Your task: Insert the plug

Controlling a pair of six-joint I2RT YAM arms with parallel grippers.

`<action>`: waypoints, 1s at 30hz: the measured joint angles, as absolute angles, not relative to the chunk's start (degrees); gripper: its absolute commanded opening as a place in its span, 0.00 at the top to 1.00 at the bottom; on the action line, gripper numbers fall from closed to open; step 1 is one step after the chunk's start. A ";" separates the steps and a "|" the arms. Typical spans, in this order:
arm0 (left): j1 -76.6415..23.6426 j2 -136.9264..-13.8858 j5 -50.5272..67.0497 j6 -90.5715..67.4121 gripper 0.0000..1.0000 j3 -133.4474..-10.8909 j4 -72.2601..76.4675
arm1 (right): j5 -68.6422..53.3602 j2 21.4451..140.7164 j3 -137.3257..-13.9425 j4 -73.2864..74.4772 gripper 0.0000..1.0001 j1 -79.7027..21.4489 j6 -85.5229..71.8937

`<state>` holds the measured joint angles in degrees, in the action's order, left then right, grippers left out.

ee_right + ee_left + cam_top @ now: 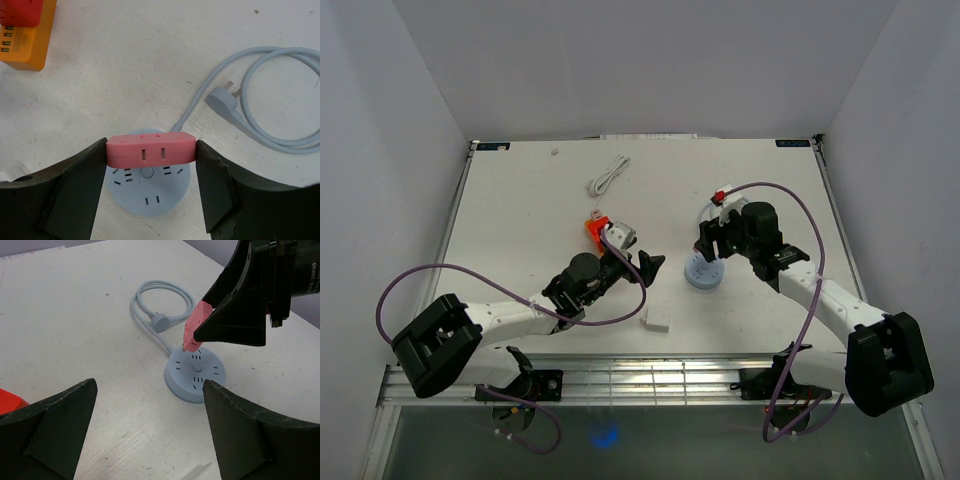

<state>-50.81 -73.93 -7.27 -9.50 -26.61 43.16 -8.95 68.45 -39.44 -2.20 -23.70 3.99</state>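
A round light-blue socket hub (pixel 703 272) lies on the white table; it also shows in the left wrist view (pixel 195 375) and in the right wrist view (pixel 147 192). My right gripper (pixel 712 243) is shut on a pink plug adapter (pixel 150 149) and holds it just above the hub's far side, prongs down near the slots; the adapter also shows in the left wrist view (pixel 194 330). My left gripper (pixel 645 268) is open and empty, to the left of the hub.
The hub's light-blue cable and plug (pixel 223 100) loop behind it. An orange power strip (pixel 593 229) with a red plug adapter on it lies by the left arm. A white cable (pixel 608 175) lies at the back. A small white block (pixel 654 323) lies near the front.
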 measured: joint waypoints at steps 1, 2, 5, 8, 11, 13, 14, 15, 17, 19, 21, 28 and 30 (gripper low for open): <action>-50.81 -73.93 -7.40 -9.52 0.02 -26.61 43.18 | -9.17 68.77 -39.44 -2.24 0.62 -23.75 4.21; -50.81 -73.93 -7.49 -9.52 0.02 -26.61 43.18 | -9.21 69.06 -39.44 -2.31 0.62 -23.75 4.36; -50.81 -73.93 -7.55 -9.52 0.02 -26.61 43.09 | -9.37 70.24 -39.44 -2.33 0.62 -24.03 4.93; -50.81 -73.93 -7.53 -9.54 0.02 -26.63 42.72 | -9.34 71.13 -39.44 -2.31 0.63 -24.38 5.15; -50.81 -73.93 -7.53 -9.54 0.02 -26.72 42.22 | -9.34 71.18 -39.44 -2.37 0.62 -24.86 5.39; -50.81 -73.93 -7.53 -9.54 0.02 -26.74 42.17 | -9.23 71.20 -39.44 -2.37 0.63 -25.30 5.58; -50.81 -73.93 -7.53 -9.54 0.02 -26.74 42.11 | -9.15 71.20 -39.44 -2.39 0.63 -25.63 5.67; -50.81 -73.93 -7.53 -9.54 0.02 -26.74 42.00 | -8.99 71.24 -39.44 -2.37 0.63 -25.93 5.80; -50.81 -73.93 -7.53 -9.54 0.02 -26.74 41.98 | -8.58 71.46 -39.44 -2.39 0.64 -26.52 6.07; -50.81 -73.93 -7.53 -9.54 0.02 -26.74 41.98 | -7.94 71.96 -39.44 -2.37 0.64 -27.09 6.28; -50.81 -73.93 -7.53 -9.54 0.02 -26.74 41.98 | -7.33 72.47 -39.44 -2.33 0.65 -27.44 6.44; -50.81 -73.93 -7.53 -9.52 0.02 -27.03 41.93 | -5.61 73.43 -39.62 -1.87 0.65 -27.57 6.55; -50.81 -73.93 -7.53 -9.52 0.02 -27.03 41.85 | -5.23 73.80 -39.70 -1.89 0.65 -27.70 6.59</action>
<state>-50.81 -73.93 -7.53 -9.52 -27.03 41.85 -5.23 73.80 -39.70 -1.89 -27.70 6.59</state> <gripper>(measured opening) 0.975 0.713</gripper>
